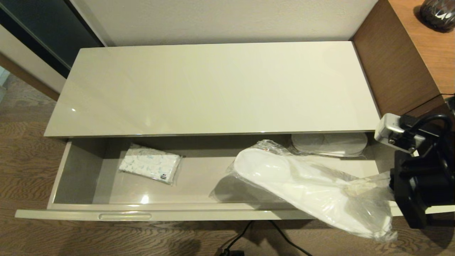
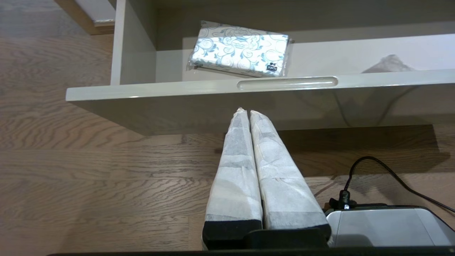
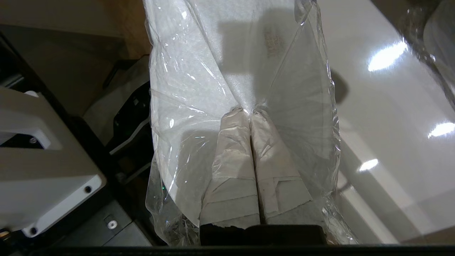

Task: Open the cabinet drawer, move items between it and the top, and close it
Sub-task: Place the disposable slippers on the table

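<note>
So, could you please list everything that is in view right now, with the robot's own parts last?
Glossy beige cabinet drawer: one, pulled open.
Plastic-wrapped white slippers: one pack, held over the drawer's right end, sticking out past its front.
Second white slipper pack: one, at the drawer's back right.
White-and-blue patterned soft packet: one, left on the drawer floor.
Glossy cream cabinet top: one.
Brown wood-grain desk: one, far right, carrying a dark round object.
Black cable: on the wooden floor.
Right end effector: shut on the slippers' wrap.
Left end effector: shut, before the drawer front.
</note>
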`<state>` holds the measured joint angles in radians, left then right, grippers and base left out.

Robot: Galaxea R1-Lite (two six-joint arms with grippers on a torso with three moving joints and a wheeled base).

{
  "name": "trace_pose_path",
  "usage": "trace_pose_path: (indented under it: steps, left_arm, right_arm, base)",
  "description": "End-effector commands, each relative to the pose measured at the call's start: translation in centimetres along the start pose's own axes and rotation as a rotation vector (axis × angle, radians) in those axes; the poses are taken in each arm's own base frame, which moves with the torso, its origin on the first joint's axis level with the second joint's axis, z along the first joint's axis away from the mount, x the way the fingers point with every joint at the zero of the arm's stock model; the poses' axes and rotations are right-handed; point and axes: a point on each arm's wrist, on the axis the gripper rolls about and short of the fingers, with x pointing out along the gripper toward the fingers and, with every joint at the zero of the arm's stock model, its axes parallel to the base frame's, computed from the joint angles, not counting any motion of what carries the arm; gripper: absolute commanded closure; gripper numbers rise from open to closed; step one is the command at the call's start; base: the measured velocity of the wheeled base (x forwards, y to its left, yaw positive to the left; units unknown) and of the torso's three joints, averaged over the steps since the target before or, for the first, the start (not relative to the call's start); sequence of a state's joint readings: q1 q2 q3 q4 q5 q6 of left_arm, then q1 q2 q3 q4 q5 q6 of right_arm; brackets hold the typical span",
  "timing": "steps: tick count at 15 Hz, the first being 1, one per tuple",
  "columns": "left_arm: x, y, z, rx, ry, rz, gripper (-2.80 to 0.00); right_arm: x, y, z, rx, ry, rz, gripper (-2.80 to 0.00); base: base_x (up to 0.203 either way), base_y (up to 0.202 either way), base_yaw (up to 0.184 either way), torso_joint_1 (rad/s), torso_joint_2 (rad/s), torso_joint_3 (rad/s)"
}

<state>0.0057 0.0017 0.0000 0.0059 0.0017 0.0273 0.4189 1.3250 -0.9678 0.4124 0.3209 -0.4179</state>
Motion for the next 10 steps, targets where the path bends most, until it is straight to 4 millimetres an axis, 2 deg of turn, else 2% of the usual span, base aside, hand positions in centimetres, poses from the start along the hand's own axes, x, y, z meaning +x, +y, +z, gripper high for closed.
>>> trace_pose_path:
  steps: [1, 4, 6, 10]
  left_arm:
    - [0.0, 0.0, 0.0, 0.000, 0.002, 0.000, 0.00]
    - [0.0, 0.0, 0.0, 0.000, 0.002, 0.000, 0.00]
    - [0.0, 0.0, 0.0, 0.000, 0.002, 0.000, 0.00]
    - [0.0, 0.0, 0.0, 0.000, 0.002, 0.000, 0.00]
  right_arm:
    - [2.8, -0.9, -0.1, -0.016, 0.042, 0.037, 0.00]
    - [6.1, -2.2, 0.3, -0.056, 0.042, 0.042, 0.00]
    - [6.7, -2.6, 0.5, -0.068, 0.023, 0.033, 0.00]
    - [12.8, -4.3, -0.7, -0.068, 0.003, 0.017, 0.00]
  base:
    - [0.000, 0.000, 0.000, 0.000, 0.00, 0.000]
    - [0.000, 0.000, 0.000, 0.000, 0.00, 0.000]
    - [0.000, 0.000, 0.000, 0.000, 0.00, 0.000]
    - [0.000, 0.000, 0.000, 0.000, 0.00, 0.000]
